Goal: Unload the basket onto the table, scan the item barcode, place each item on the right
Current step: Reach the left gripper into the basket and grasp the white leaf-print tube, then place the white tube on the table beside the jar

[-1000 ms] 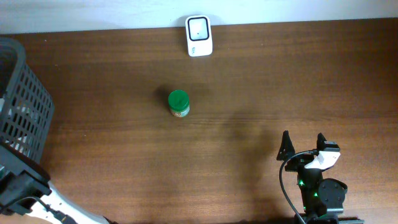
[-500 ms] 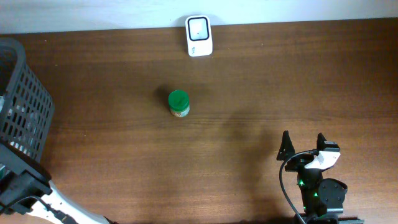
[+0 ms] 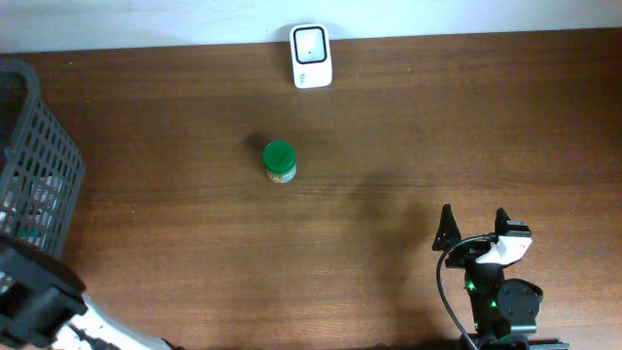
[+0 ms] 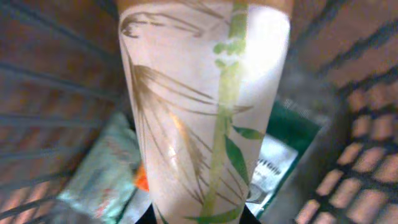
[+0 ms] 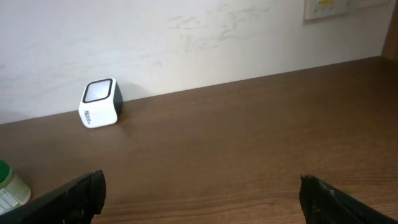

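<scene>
The item, a white container printed with green leaves (image 4: 199, 106), fills the left wrist view. My left gripper (image 4: 198, 219) is shut on its near end, a black fingertip showing on each side, inside the dark mesh basket (image 3: 39, 175). The white barcode scanner (image 3: 311, 55) stands at the table's far edge and also shows as the scanner (image 5: 99, 103) in the right wrist view. My right gripper (image 3: 473, 233) rests open over bare wood at the front right; in its own wrist view the right gripper (image 5: 202, 193) has nothing between its fingers.
A small green-lidded jar (image 3: 279, 161) stands mid-table, left of centre, seen again as the jar (image 5: 9, 186). Several packets (image 4: 102, 171) lie on the basket floor under the held item. My left arm (image 3: 39, 301) occupies the front left corner beside the basket.
In the overhead view my left arm's black link has risen at the front left corner. The right arm, jar and scanner have not moved.
</scene>
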`<act>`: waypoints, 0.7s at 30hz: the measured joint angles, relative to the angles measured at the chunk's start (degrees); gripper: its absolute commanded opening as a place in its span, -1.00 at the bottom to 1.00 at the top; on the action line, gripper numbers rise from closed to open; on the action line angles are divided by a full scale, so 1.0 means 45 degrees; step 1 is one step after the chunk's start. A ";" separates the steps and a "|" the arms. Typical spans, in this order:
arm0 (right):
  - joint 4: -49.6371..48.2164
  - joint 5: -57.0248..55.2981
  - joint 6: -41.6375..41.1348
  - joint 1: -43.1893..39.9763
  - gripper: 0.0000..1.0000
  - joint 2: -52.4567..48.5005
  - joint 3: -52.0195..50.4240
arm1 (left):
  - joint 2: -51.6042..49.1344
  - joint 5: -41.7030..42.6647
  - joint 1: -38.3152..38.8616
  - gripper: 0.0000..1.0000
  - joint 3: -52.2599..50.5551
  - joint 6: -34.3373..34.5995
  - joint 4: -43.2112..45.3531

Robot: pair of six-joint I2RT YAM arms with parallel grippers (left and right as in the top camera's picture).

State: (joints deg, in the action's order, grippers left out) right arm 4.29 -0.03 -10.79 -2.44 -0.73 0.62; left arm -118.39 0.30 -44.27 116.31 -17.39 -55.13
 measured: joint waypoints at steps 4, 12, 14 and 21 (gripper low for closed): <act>0.0000 0.0000 0.0005 0.0000 0.96 0.0000 0.0000 | 0.1579 0.0588 0.0063 -1.00 0.0704 0.0704 0.0029; -0.0005 0.0000 0.0005 0.0000 0.96 0.0000 0.0000 | 0.4707 0.2633 0.2331 -1.00 0.0991 0.1792 -0.0962; 0.0000 0.0005 0.0000 0.0000 0.96 0.0000 0.0000 | 0.4896 0.2871 0.3453 -1.00 0.1015 0.1841 -0.1802; 0.0000 0.0000 0.0005 0.0000 0.96 0.0000 0.0000 | 0.4838 0.3191 0.7169 -1.00 0.1015 0.1889 -0.4119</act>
State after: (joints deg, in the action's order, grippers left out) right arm 4.29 -0.03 -10.76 -2.44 -0.73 0.62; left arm -96.62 14.66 -12.01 120.88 -8.88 -73.67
